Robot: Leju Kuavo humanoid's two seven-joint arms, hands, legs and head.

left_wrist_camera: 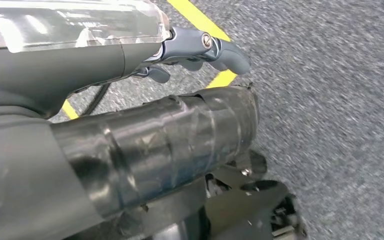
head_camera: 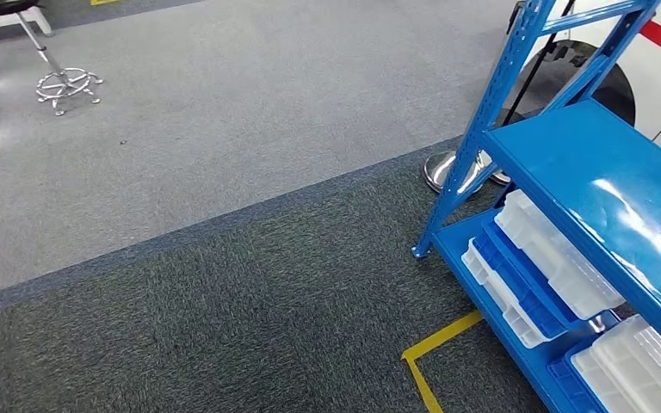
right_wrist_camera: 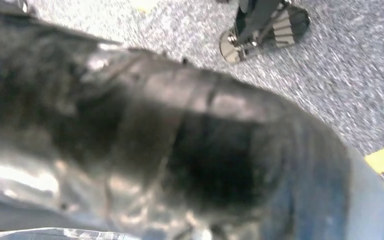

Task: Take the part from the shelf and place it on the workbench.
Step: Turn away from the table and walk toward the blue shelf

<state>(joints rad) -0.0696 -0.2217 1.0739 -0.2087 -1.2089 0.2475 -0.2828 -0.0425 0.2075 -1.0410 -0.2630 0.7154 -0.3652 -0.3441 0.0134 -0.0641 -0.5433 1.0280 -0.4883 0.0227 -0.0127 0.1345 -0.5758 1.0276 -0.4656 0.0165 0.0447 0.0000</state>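
We see the carpet [head_camera: 224, 172] first: a light grey stretch further off and a darker grey band close in, with yellow tape [head_camera: 435, 357] marking a corner on the dark part. At the right stands the blue shelf [head_camera: 602, 181], its top board bare and shiny where it is in view, its lower level carrying trays [head_camera: 551, 258], blue ones with clear or white ones stacked on them. We cannot make out any part in them from here, so where the part lies we cannot tell. A stool base [head_camera: 67, 86] sits far off on the light carpet, and a shiny round foot [head_camera: 447, 170] stands just behind the shelf's post.

We judge the task barely begun: no workbench is in sight and nothing looks carried. The shelf has yet to be faced squarely and reached into.

In the left wrist view our left hand [left_wrist_camera: 200, 50] hangs over the carpet, thumb and fingers loosely apart with nothing between them, so we read it as open. In the right wrist view our right hand [right_wrist_camera: 180, 150] is a dark blur close to the lens; whether it is open or closed we cannot tell.
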